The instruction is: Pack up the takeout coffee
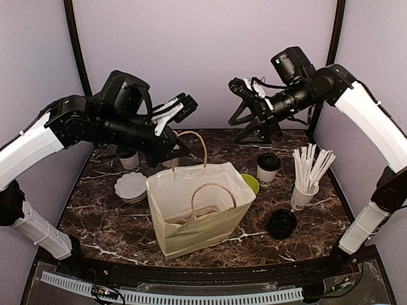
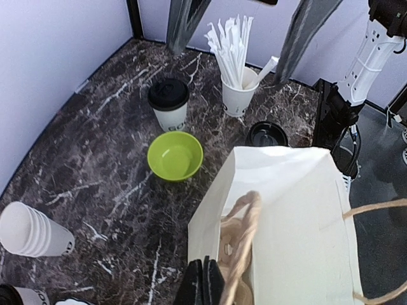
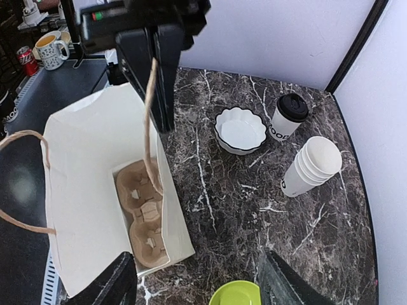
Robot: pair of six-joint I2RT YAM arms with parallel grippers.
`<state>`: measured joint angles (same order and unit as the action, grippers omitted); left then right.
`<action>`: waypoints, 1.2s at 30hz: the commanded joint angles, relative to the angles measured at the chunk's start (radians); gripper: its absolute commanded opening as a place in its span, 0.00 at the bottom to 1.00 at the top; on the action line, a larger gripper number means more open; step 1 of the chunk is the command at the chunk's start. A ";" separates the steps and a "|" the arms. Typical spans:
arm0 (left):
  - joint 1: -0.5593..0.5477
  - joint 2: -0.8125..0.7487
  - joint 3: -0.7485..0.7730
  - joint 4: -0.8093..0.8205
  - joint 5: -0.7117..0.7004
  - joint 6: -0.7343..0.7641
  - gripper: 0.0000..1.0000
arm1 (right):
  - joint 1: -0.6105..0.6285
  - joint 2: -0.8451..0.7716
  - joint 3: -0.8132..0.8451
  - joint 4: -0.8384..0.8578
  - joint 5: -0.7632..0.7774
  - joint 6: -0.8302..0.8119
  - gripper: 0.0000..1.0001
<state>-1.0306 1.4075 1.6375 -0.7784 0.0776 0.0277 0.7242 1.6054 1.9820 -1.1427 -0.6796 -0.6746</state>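
Observation:
One takeout coffee cup (image 1: 268, 168) with a black lid stands right of the open paper bag (image 1: 197, 210); it also shows in the left wrist view (image 2: 168, 103). A second lidded cup (image 3: 288, 115) stands at the back left, half hidden under my left arm in the top view (image 1: 130, 159). My left gripper (image 1: 173, 149) is shut at the bag's back rim, with the bag's rope handle (image 3: 151, 127) arching up loosely beside it. The shut fingers (image 2: 203, 283) show beside the rope. My right gripper (image 3: 203, 286) is open and empty, high above the table's back right (image 1: 245, 108). A cardboard cup carrier (image 3: 143, 216) lies empty in the bag.
A lime-green bowl (image 1: 251, 183) is near the bag's right side. A white cup of sticks (image 1: 305, 190) and a loose black lid (image 1: 282, 223) sit at the right. A white scalloped bowl (image 1: 130, 186) and a stack of lidless cups (image 3: 311, 166) are at the left.

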 commanded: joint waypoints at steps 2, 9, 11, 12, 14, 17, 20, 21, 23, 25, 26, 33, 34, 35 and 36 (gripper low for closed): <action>-0.005 -0.031 0.086 0.025 -0.033 0.088 0.00 | -0.065 -0.012 -0.036 0.105 0.032 0.073 0.61; -0.020 -0.035 -0.053 0.079 0.124 0.042 0.00 | -0.149 0.023 -0.078 0.149 -0.005 0.116 0.60; -0.031 -0.039 -0.089 0.094 0.145 0.016 0.00 | -0.157 0.028 -0.084 0.152 -0.010 0.117 0.60; -0.037 -0.051 -0.116 0.102 0.160 -0.005 0.00 | -0.160 0.031 -0.084 0.151 -0.013 0.118 0.60; -0.059 -0.079 -0.163 0.142 0.179 -0.038 0.00 | -0.163 0.034 -0.084 0.152 -0.019 0.115 0.60; -0.100 -0.118 -0.243 0.211 0.188 -0.086 0.00 | -0.165 0.036 -0.089 0.155 -0.024 0.115 0.61; -0.128 -0.145 -0.290 0.250 0.184 -0.131 0.00 | -0.166 0.040 -0.094 0.155 -0.028 0.109 0.61; -0.139 -0.146 -0.305 0.261 0.181 -0.142 0.00 | -0.166 0.042 -0.098 0.154 -0.028 0.106 0.62; -0.152 -0.145 -0.317 0.266 0.174 -0.150 0.00 | -0.166 0.044 -0.104 0.157 -0.024 0.104 0.62; -0.161 -0.139 -0.317 0.258 0.167 -0.151 0.00 | -0.166 0.044 -0.110 0.158 -0.019 0.104 0.62; -0.162 -0.138 -0.314 0.254 0.162 -0.149 0.00 | -0.166 0.045 -0.110 0.159 -0.017 0.104 0.62; -0.163 -0.150 -0.217 0.160 0.025 -0.092 0.00 | -0.166 0.038 -0.101 0.176 0.088 0.122 0.63; -0.163 -0.151 -0.202 0.131 0.011 -0.084 0.00 | -0.166 0.038 -0.101 0.189 0.131 0.133 0.63; -0.163 -0.156 -0.177 0.120 -0.022 -0.067 0.00 | -0.167 0.037 -0.103 0.201 0.183 0.139 0.63; -0.163 -0.160 -0.160 0.104 -0.040 -0.060 0.00 | -0.168 0.040 -0.105 0.209 0.233 0.144 0.63</action>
<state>-1.1889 1.2881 1.3857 -0.6109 0.1452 -0.0814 0.5625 1.6451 1.8771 -1.0031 -0.6121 -0.5613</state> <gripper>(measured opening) 0.022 0.629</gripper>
